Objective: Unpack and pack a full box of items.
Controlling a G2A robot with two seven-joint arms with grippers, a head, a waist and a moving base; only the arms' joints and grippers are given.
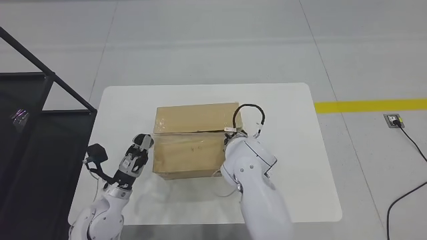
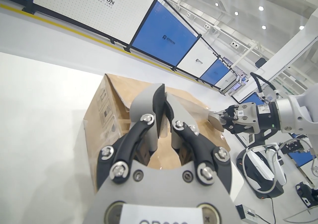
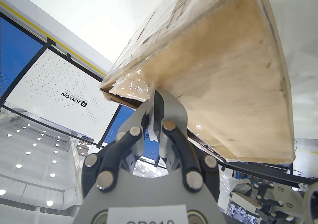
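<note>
Cardboard box (image 1: 190, 140) sits mid-surface (image 1: 293, 107), flaps down, long axis running across the robot's front. Top seam (image 1: 193, 132) follows that axis. Right tool (image 3: 154, 101) is at the seam's right end, clamped on a strip of clear tape (image 3: 151, 133) at the flap edge. Any peel probably has to run leftward along the axis, toward the other arm. Left tool (image 2: 162, 96) is just beside the box's left end, fingers together, holding nothing. Contact with the box can't be judged. Right wrist view shows the pinch; from the top the arm covers it. Left wrist view adds height: right tool is at the top edge, not the side wall.
</note>
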